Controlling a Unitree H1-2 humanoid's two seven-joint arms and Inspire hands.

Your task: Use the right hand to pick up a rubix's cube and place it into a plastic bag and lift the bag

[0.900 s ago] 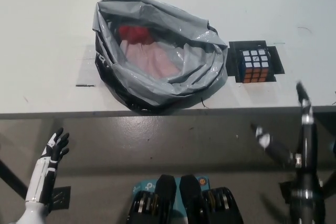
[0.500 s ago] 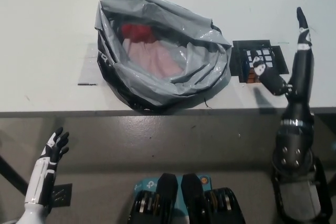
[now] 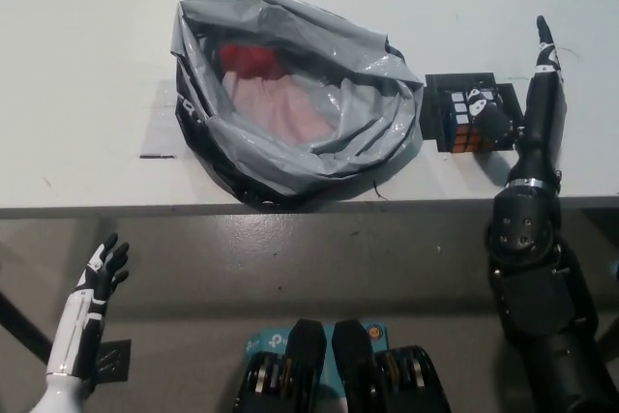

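A Rubik's cube [image 3: 462, 119] sits on a black square mat [image 3: 437, 87] on the white table, just right of the bag. The grey plastic bag [image 3: 290, 94] lies open in the middle of the table, with something red and pink inside. My black right hand [image 3: 527, 108] is over the table at the cube's right side, fingers spread; its thumb lies across the cube's top right and the long fingers point away past it. It holds nothing. My white left hand [image 3: 102, 273] rests open at the lower left, below the table edge.
The table's front edge [image 3: 145, 208] runs across the picture below the bag. A grey floor lies beneath it. A dark tape mark [image 3: 158, 155] sits left of the bag.
My right arm has reached forward from in front of the table edge over the table to the cube. The left hand and the bag stay put.
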